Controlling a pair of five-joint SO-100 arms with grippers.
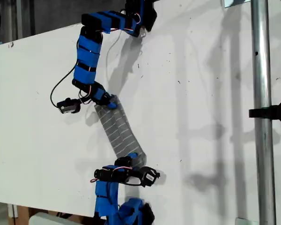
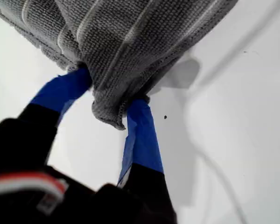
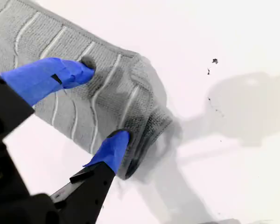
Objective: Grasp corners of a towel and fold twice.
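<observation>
White and scuffed with small dark specks, the flat counter [image 1: 201, 93] is filling nearly the whole exterior view, with a grey metal pole [image 1: 261, 112] standing along that view's right and a darker room edge showing beyond the counter's far side.

The soft grey towel with thin white stripes [image 1: 118, 130] is lying on the counter as a narrow band, already doubled over itself, its long axis running on a diagonal between the two blue arms. I am letting go of it at both ends.

My first end effector [image 2: 113, 100] is releasing a bunched corner of the cloth from between its blue-taped jaws; the fabric is puckering into a small fold right at the tips, and the rest of the towel is spreading away from the jaws along the line they point. My second end effector [image 3: 100, 105] is straddling the other end, one jaw resting on top of the striped face and the other tucked against the thick rolled edge, so I judge it to be releasing that end too. I cannot tell from the wrist views which arm in the exterior view is which.

Both arms are equally near, each at its own end. Since the band is stretching between them, I judge the coming fold is turning on carrying one end along that long axis toward the other.
</observation>
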